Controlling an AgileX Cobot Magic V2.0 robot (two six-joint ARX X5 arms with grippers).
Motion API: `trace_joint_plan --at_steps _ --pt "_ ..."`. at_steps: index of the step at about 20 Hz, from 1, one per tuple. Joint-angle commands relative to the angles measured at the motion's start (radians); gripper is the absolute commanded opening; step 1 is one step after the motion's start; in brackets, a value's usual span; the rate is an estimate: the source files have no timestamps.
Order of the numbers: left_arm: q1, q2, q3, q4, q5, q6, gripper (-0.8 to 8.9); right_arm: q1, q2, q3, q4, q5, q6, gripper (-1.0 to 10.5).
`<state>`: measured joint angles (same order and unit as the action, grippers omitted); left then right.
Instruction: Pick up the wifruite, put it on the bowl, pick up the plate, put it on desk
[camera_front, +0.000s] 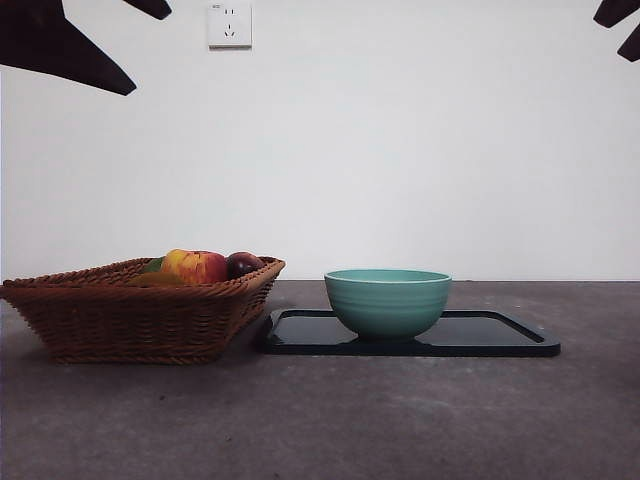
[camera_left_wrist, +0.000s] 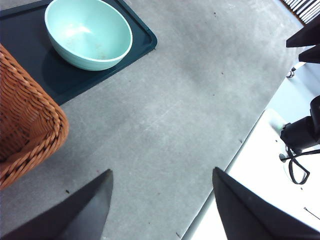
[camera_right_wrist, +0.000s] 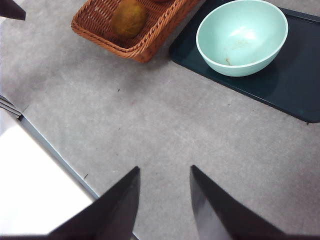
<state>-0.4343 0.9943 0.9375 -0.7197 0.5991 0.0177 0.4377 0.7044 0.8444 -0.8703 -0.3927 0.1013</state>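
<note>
Nearest, the wicker basket (camera_front: 140, 310) holds the wifruite (camera_right_wrist: 128, 17), seemingly beside an apple (camera_front: 195, 266). Next to it, the empty bowl (camera_front: 388, 300) sits on a black tray (camera_front: 500, 335) on the counter (camera_front: 400, 420). Left pincer (camera_left_wrist: 162, 200) and right pincer (camera_right_wrist: 165, 200) hover released, grasping nothing.

My front camera sits low at table height, looking level across the dark grey matte desk (camera_front: 400, 420), close to the teal-green ridged ceramic bowl (camera_front: 388, 300). Both wrist cameras look down from well above, sharing that bowl (camera_left_wrist: 89, 34) (camera_right_wrist: 242, 36) and, I think, the same brown wicker basket (camera_right_wrist: 145, 35).
</note>
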Motion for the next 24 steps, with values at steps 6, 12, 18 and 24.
trace_joint_plan --at_steps 6,12,18,24 --pt "-0.005 0.006 0.01 0.002 0.004 0.024 3.12 0.005 0.006 0.006 0.01 0.0 0.023 1.6" --pt "-0.005 0.006 0.01 0.004 0.004 0.024 3.12 0.005 0.007 0.006 0.014 0.027 0.076 1.6" --pt "-0.005 0.006 0.01 0.006 0.005 0.027 3.12 -0.008 0.091 0.028 0.132 0.113 0.206 2.6" --pt "-0.005 0.006 0.01 0.006 0.005 0.027 3.12 -0.077 0.394 0.166 0.222 0.117 0.19 2.8"
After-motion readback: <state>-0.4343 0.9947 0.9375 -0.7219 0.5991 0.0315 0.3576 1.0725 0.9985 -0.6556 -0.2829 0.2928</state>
